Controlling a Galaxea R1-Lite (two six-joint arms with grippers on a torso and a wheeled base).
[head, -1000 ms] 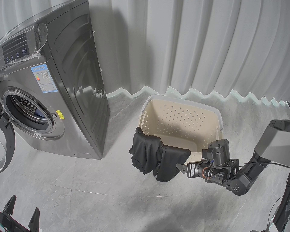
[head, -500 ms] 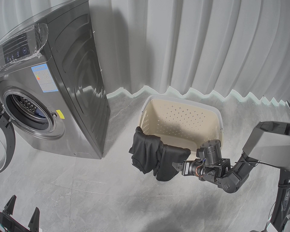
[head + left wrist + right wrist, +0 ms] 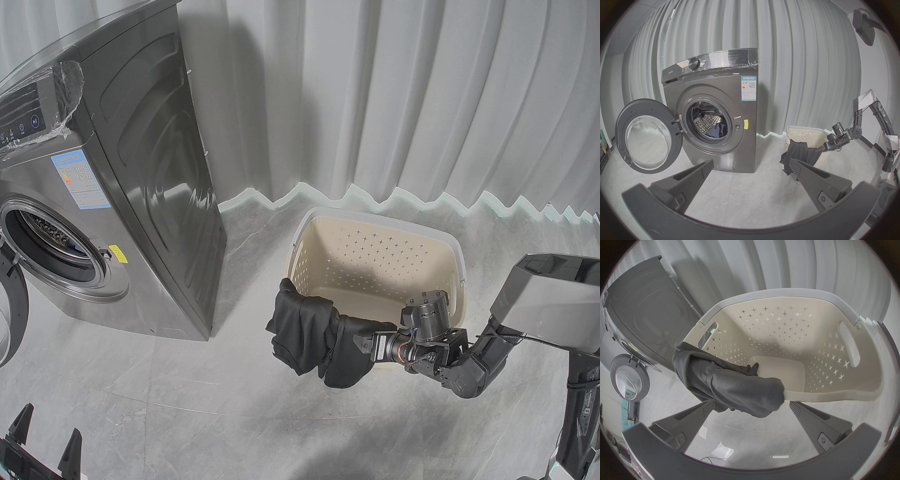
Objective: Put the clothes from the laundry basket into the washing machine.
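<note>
1. Clothing left for the task is one dark garment (image 3: 315, 334), draped over the near left corner of the laundry basket (image 3: 375, 219). Most of it hangs down the outside of the wall, with a fold reaching over the rim to the inside.
2. Inside, the cream basket with its star-shaped holes shows a bare bottom. It stands on the grey floor (image 3: 187, 387), in front of the white curtain (image 3: 406, 94).
3. The right tool (image 3: 361, 342) sits low at the basket's near rim, at the garment's right end. Its fingers are spread apart with the cloth just ahead of them, and I cannot tell whether they touch it.
4. The washing machine (image 3: 144, 187) stands to the basket's left, apart from it. Its round door (image 3: 647, 134) is swung wide open, and something dark blue (image 3: 717, 131) lies in the drum.
5. The left tool (image 3: 45, 434) hangs low, well apart from the basket, facing the machine. Its fingers are spread and hold nothing.
</note>
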